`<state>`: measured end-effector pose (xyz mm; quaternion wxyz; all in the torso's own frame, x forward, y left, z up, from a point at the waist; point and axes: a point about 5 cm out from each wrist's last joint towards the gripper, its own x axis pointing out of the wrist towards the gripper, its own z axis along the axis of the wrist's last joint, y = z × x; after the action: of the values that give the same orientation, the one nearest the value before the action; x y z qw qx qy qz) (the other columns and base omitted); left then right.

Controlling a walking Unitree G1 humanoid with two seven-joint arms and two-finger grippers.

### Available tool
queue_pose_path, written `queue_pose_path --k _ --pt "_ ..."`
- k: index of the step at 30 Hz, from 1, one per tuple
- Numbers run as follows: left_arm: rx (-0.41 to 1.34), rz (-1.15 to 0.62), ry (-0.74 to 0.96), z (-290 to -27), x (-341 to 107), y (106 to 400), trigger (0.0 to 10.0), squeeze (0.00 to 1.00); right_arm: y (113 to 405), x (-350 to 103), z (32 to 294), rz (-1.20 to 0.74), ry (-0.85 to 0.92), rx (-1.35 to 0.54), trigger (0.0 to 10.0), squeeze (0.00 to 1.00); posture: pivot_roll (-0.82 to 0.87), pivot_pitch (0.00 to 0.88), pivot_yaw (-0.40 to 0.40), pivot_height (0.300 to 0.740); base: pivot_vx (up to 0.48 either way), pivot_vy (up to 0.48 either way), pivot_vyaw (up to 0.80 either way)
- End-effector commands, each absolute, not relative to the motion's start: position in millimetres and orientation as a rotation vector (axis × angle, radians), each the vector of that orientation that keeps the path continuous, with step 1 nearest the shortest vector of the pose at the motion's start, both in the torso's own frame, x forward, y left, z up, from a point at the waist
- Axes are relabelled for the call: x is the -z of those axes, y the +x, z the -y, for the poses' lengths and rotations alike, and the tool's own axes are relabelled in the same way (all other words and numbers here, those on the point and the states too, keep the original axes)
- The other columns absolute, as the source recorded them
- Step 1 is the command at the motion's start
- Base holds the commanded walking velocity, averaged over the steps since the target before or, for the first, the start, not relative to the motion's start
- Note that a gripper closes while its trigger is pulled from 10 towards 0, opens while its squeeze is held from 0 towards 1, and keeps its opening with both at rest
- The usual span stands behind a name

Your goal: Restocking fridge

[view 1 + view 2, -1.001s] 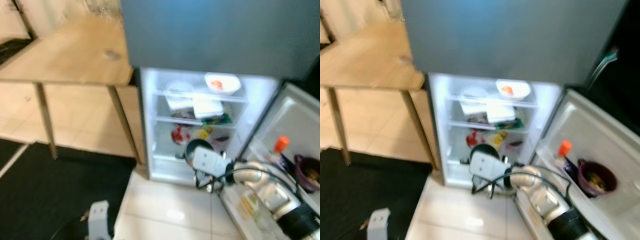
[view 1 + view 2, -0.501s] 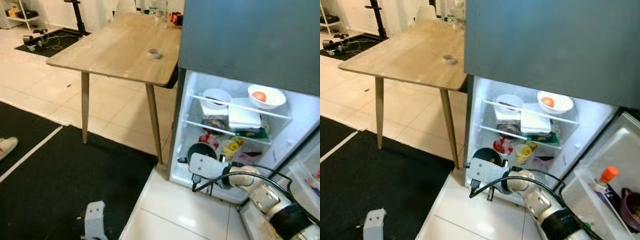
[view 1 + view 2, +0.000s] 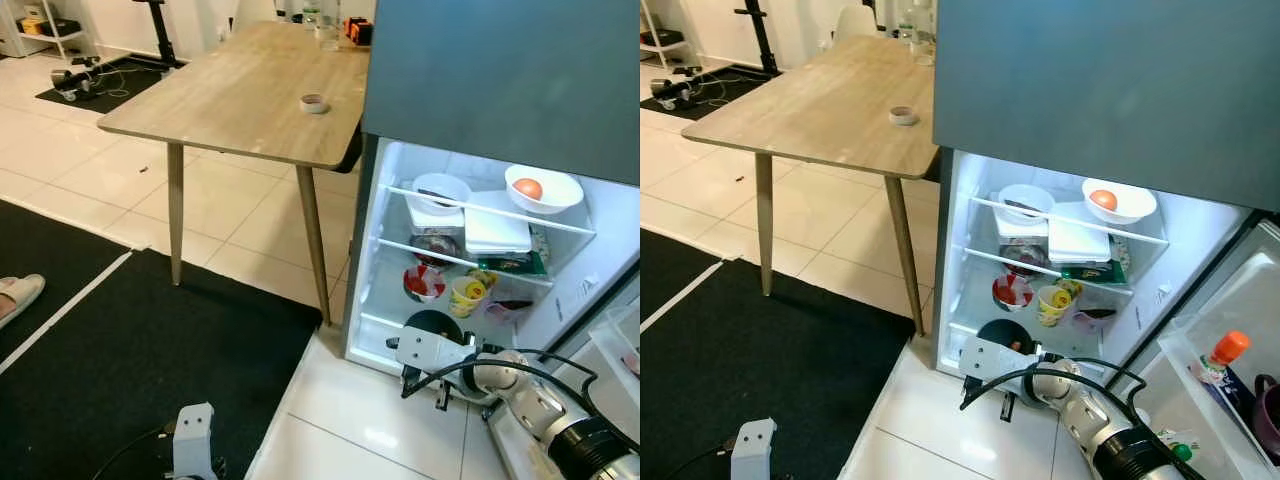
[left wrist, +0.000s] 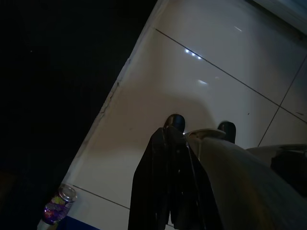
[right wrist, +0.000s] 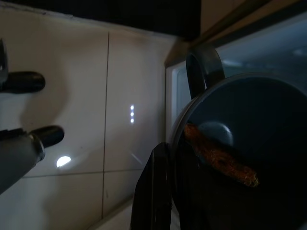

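right gripper (image 5: 158,191) clamped on the dark pan's rim | fridge (image 3: 1080,120) open; dark pan (image 5: 240,153) at its bottom shelf front | pan likely heavy, rigid, food loose inside; keep level, rim grip | left gripper (image 4: 192,139) idle, aperture unclear

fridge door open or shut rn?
Open. The fridge interior is lit, its shelves showing, with the door swung out to the robot's right. The right claw holds a dark pan at the bottom shelf.

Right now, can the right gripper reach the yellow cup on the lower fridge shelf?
Probably not yet: the right gripper is shut on the dark pot at the fridge bottom. The yellow cup stands above, with no obstacle visible before it.
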<state>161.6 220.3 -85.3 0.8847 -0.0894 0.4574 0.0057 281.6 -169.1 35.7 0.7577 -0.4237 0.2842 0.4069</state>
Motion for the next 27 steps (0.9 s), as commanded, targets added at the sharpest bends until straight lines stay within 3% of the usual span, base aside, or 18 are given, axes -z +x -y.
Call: queue_pose_path --k 1,27 --pt "0.001 -0.977 -0.181 -218.0 88.2 156.2 10.0 0.00 278.5 -30.4 180.9 -0.685 -0.932 -0.867 10.0 0.00 -0.04 0.000 -0.044 0.740 0.259 0.000 0.00" --pt "0.024 -0.976 -0.180 -215.6 87.8 157.9 10.0 0.00 276.6 -30.0 185.4 -0.712 -0.885 -0.855 10.0 0.00 -0.05 0.000 -0.038 0.740 0.319 0.000 0.00"
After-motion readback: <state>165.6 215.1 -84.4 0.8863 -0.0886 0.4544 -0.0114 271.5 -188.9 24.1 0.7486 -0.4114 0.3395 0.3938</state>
